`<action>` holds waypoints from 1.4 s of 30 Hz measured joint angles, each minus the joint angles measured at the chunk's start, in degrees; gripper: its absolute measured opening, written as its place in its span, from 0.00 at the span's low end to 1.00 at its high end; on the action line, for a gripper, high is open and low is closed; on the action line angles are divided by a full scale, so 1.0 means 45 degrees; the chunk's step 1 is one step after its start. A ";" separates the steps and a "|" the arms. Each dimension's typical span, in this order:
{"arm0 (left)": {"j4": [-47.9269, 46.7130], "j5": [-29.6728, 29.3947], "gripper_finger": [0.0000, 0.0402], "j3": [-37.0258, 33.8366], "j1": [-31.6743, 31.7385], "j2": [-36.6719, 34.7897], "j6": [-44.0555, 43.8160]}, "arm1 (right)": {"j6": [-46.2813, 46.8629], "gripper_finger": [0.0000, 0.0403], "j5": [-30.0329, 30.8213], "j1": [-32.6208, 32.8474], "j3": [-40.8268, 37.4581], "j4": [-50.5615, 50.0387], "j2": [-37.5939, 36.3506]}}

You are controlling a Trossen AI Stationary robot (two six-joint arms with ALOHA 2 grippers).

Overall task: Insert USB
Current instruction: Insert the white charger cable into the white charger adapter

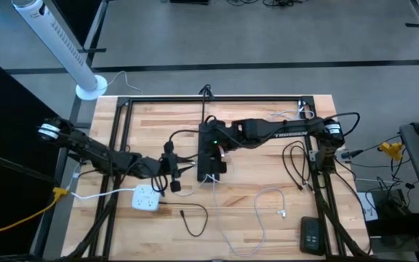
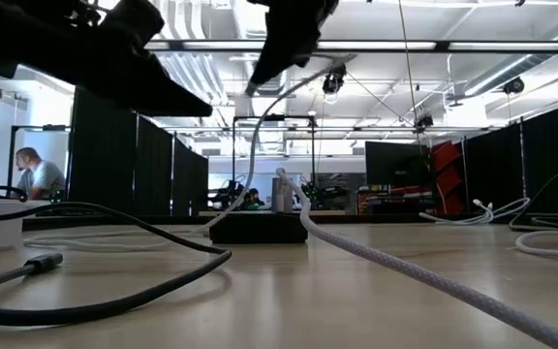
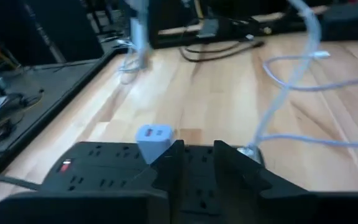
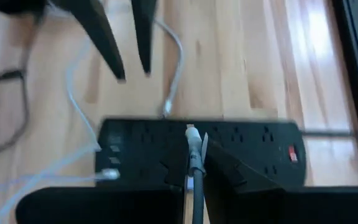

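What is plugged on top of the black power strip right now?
A small white charger block stands on the black power strip. The right gripper, shut on a white cable, covers the strip's middle, so anything under it is hidden.

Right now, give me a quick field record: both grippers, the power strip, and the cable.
right gripper: shut on the white cable, held above the power strip
left gripper: fingers slightly apart, holding nothing, close to the power strip's edge
power strip: black, flat on the table near its middle
charger: white, plugged into the power strip
cable seated in a port: cannot tell
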 joint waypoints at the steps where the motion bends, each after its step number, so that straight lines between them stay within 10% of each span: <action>1: -0.0066 -0.0032 0.19 0.0004 0.0059 -0.0007 -0.0084 | 0.0020 0.03 -0.0027 -0.0057 0.0006 0.0034 0.0116; 42: -0.0293 -0.0015 0.16 0.0005 0.0166 0.0070 -0.0345 | -0.0456 0.03 -0.0753 -0.1332 0.0000 -0.1520 0.2122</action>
